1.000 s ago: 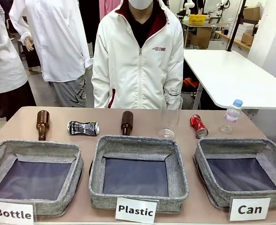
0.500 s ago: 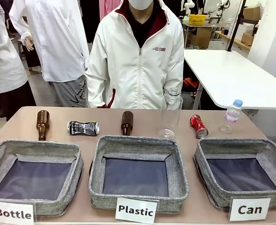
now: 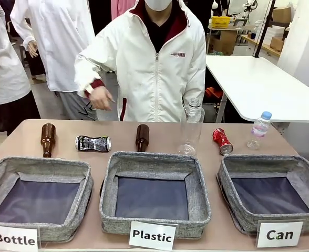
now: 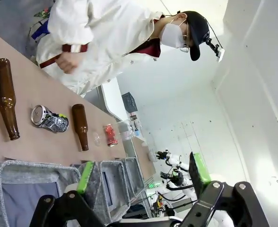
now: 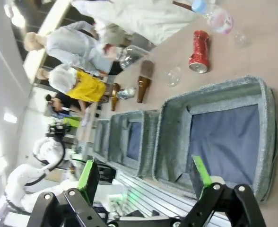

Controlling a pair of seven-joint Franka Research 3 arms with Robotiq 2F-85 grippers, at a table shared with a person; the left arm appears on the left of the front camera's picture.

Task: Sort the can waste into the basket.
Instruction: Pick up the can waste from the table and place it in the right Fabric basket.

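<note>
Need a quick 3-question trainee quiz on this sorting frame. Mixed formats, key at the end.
1. True or false: the red can lies inside the Can basket.
2. Pick one: the left gripper has its jaws A) open and empty, B) shut on a can, C) shut on a bottle.
3. Count: how many crushed cans lie on the table, the black can included?
Key: 1 false; 2 A; 3 two.

Front faces person (image 3: 154, 68) across table (image 3: 18, 137); both wrists, rolled, share Can basket (image 3: 270, 164).
</note>
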